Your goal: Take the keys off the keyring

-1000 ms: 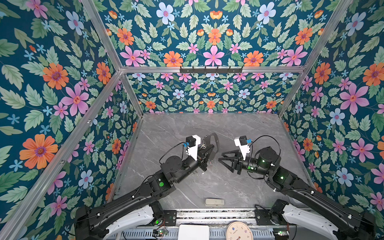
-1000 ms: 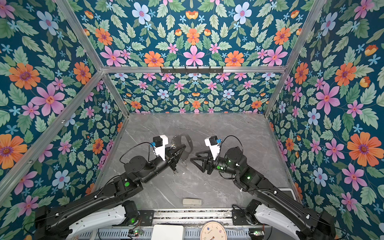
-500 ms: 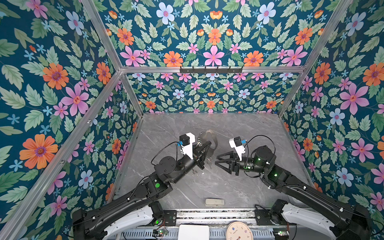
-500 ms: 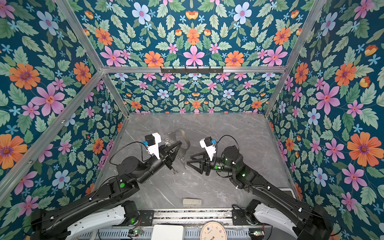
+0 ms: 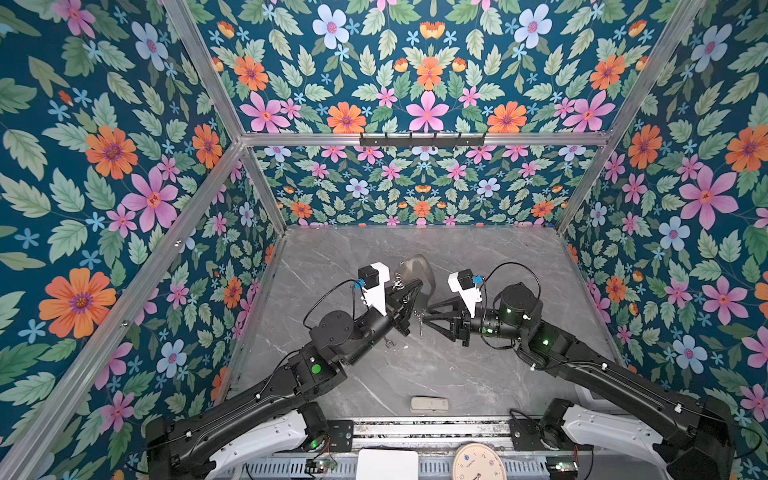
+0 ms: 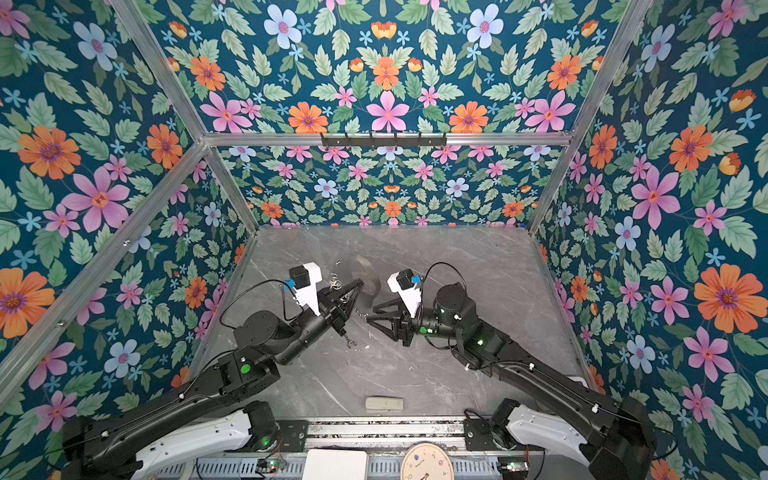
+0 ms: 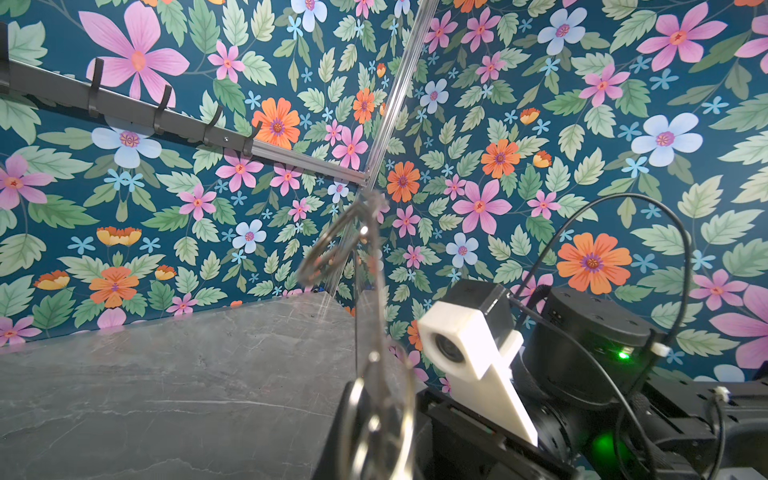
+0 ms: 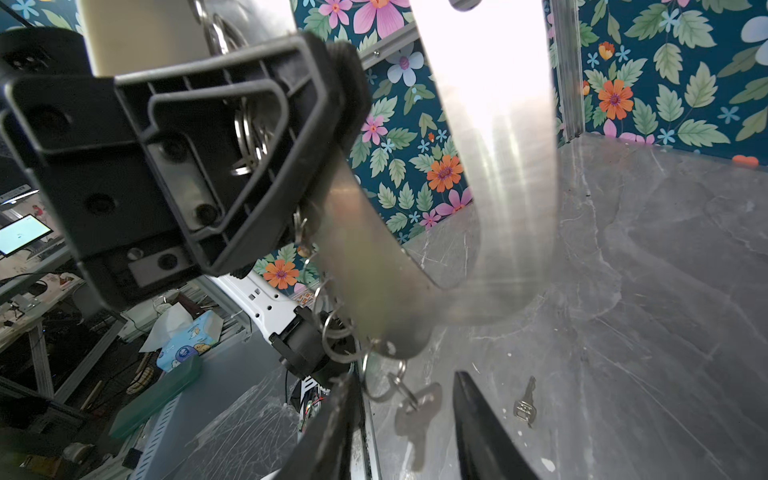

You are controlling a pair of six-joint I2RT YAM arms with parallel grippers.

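Key (image 8: 417, 409), seemingly between right end effector (image 8: 403, 378)

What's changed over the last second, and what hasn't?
The right gripper slid toward the left gripper and narrowed its jaws around the hanging key, not yet gripping it. The left gripper shifted slightly left. Unchanged: left gripper shut on the keyring, beige block at the front edge.

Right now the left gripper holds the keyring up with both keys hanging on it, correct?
No. Only one key hangs on the keyring; the other key lies on the table, as the right wrist view shows. The left gripper does hold it up.
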